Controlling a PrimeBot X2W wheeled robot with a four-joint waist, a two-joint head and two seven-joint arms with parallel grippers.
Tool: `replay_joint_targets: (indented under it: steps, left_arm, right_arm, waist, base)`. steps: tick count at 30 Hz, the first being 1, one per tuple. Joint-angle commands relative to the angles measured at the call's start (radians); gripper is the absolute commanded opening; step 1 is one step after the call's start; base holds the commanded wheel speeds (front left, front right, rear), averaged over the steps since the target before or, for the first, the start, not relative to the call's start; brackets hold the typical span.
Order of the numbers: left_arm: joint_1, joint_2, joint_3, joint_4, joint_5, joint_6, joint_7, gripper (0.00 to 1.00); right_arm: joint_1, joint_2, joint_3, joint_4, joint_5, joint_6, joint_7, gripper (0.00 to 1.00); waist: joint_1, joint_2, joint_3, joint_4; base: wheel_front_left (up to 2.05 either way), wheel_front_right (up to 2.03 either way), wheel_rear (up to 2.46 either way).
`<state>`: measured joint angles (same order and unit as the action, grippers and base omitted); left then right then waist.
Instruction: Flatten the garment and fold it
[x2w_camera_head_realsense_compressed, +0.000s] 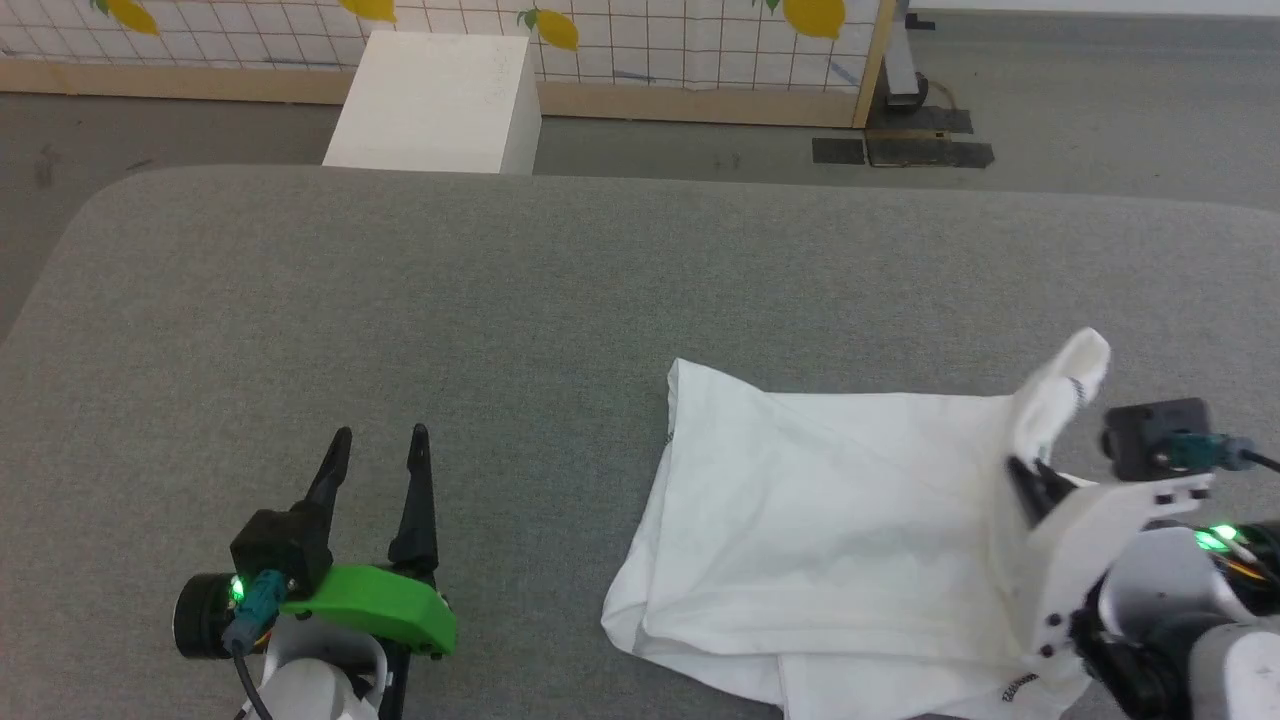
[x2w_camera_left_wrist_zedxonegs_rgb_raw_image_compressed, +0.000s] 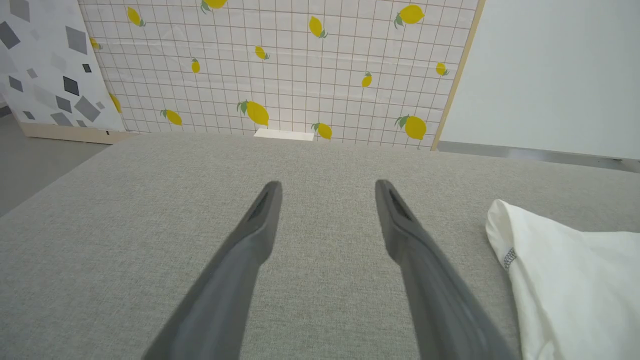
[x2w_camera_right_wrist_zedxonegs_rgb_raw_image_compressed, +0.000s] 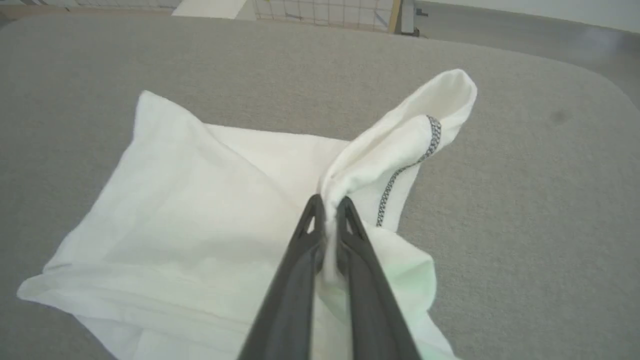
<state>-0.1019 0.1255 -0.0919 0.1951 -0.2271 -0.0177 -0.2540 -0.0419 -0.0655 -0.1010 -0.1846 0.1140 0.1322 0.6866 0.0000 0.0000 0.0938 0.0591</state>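
Two claws on show, and only one is busy. The right claw (x2w_camera_head_realsense_compressed: 1025, 470), at the lower right of the head view, has its dark fingers pressed together on a fold of the plain white thin-fabric long-sleeved shirt (x2w_camera_head_realsense_compressed: 830, 520). It pinches the cloth so that a sleeve-like end with grey-and-white patterned stitching stands up above the fingertips. The rest of the shirt lies fairly flat, folded into a block on the grey fabric-covered tabletop (x2w_camera_head_realsense_compressed: 500, 300), lower right of centre, with one corner pointing toward the middle. The left claw (x2w_camera_head_realsense_compressed: 380, 432), at the lower left, is spread wide with nothing between its fingers, well apart from the cloth's nearest edge.

By my reading this is the folding step, already under way, with the right claw folding a side over. The next move looks to call for the right claw to carry its pinched piece inward, over the rest of the shirt. The left can stay where it is while the right folds alone.
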Motion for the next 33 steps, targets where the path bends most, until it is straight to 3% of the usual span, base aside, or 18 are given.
replay_joint_targets:
  steps: [1,6,11,23,25,29,33]
  left_arm:
    - [0.002,-0.006,0.001,0.003,0.008,-0.007,-0.008,1.00]
    - [-0.018,-0.015,-0.005,0.006,0.017,-0.015,-0.008,1.00]
    - [-0.047,-0.028,-0.018,0.007,0.025,-0.023,-0.008,1.00]
    - [-0.082,-0.051,-0.017,0.015,0.037,-0.030,-0.008,1.00]
    - [-0.082,-0.054,-0.014,0.018,0.038,-0.030,-0.008,1.00]
    - [-0.072,-0.057,-0.004,0.020,0.041,-0.029,-0.008,1.00]
    - [-0.063,-0.058,0.007,0.016,0.044,-0.031,-0.008,1.00]
  right_arm:
    - [0.004,0.004,0.064,-0.049,0.012,-0.002,0.020,0.00]
    - [-0.047,-0.024,0.286,-0.085,0.010,-0.002,0.048,0.00]
    - [-0.144,-0.030,0.454,0.039,-0.007,-0.002,0.020,0.00]
    - [-0.317,0.000,0.639,0.413,0.036,-0.002,-0.089,0.00]
    - [-0.326,0.003,0.650,0.440,0.061,-0.002,-0.096,1.00]
    - [-0.334,0.008,0.626,0.415,0.112,-0.002,-0.146,1.00]
    - [-0.302,0.012,0.514,0.282,0.170,-0.002,-0.277,1.00]
  waist:
    - [0.0000,0.0000,0.003,0.005]
    - [0.0000,0.0000,0.020,0.023]
    - [0.0000,0.0000,0.052,0.054]
    - [0.0000,0.0000,0.096,0.088]
    - [0.0000,0.0000,0.094,0.085]
    - [0.0000,0.0000,0.083,0.067]
    - [0.0000,0.0000,0.066,0.045]
  base:
    - [0.00,0.00,0.00]
    - [0.00,0.00,0.00]
    - [0.00,0.00,0.00]
    - [0.00,0.00,0.00]
    - [0.00,0.00,0.00]
    - [0.00,0.00,0.00]
    - [0.00,0.00,0.00]
